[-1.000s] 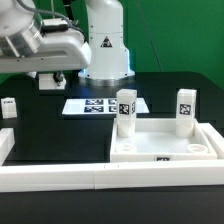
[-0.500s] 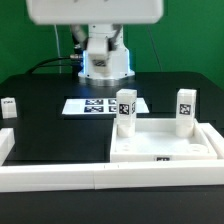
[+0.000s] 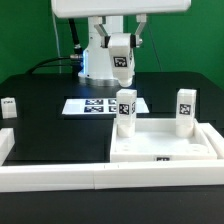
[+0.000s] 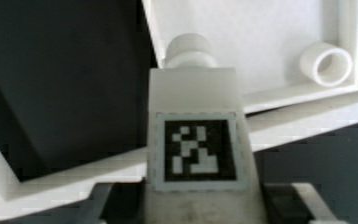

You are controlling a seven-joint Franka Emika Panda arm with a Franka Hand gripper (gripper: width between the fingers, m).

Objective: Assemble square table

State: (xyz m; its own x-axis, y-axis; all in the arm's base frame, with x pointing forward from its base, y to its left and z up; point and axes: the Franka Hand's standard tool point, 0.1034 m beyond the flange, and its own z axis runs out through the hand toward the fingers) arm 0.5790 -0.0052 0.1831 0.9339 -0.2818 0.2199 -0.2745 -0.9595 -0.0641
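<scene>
White plastic leg, its tag facing outward, is clamped between the fingers of the end effector and hangs roughly upright, well above the black counter. Below the end effector lies the square table top. Two more legs stand upright at its corners, one almost beneath the end effector and the other farther off. The wrist view shows a round corner socket beyond the held leg's tip.

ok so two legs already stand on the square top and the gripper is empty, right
Not empty: the wrist view shows the gripper shut on a third leg. The rest holds: two legs do stand on the square top.
</scene>
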